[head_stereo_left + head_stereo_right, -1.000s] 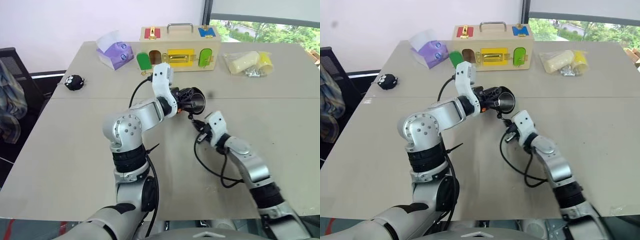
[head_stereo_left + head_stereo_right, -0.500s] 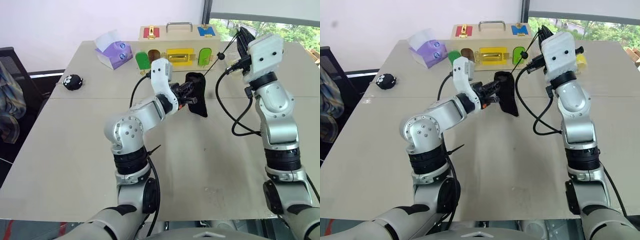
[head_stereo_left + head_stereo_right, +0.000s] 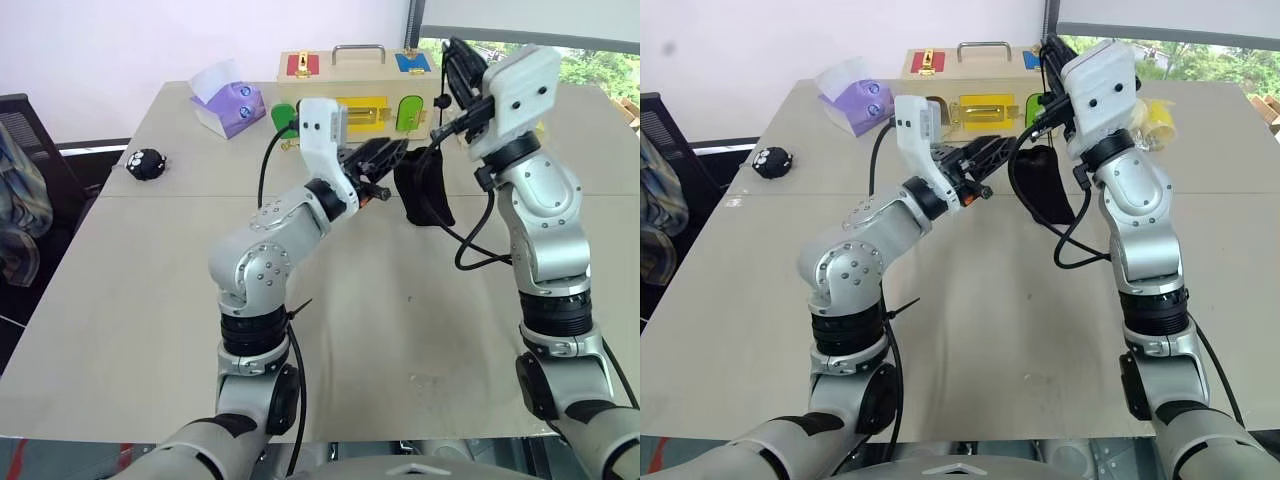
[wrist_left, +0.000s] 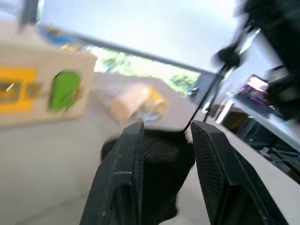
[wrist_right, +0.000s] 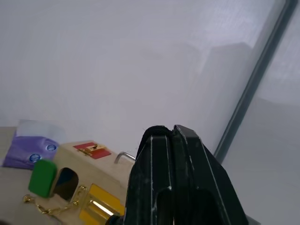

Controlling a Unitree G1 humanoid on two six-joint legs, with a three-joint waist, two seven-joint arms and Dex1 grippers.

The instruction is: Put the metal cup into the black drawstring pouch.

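A: What lies past the right gripper [image 5: 172, 133]?
B: Its two black fingers [image 5: 154, 154] press together, pointing at a pale wall.
A: Below?
B: A wooden box [image 5: 86, 187] with a green flap [image 5: 43, 177], red latch [image 5: 91, 148], metal handle [image 5: 124, 156]; a purple tissue pack [image 5: 28, 147] beside it.

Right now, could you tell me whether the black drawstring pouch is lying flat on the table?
No, the black drawstring pouch hangs in the air by its cord.

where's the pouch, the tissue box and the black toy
pouch [image 3: 424, 192], left eye view, on its hanging body
tissue box [image 3: 231, 108], left eye view, on its purple side
black toy [image 3: 148, 163], left eye view, on its round body
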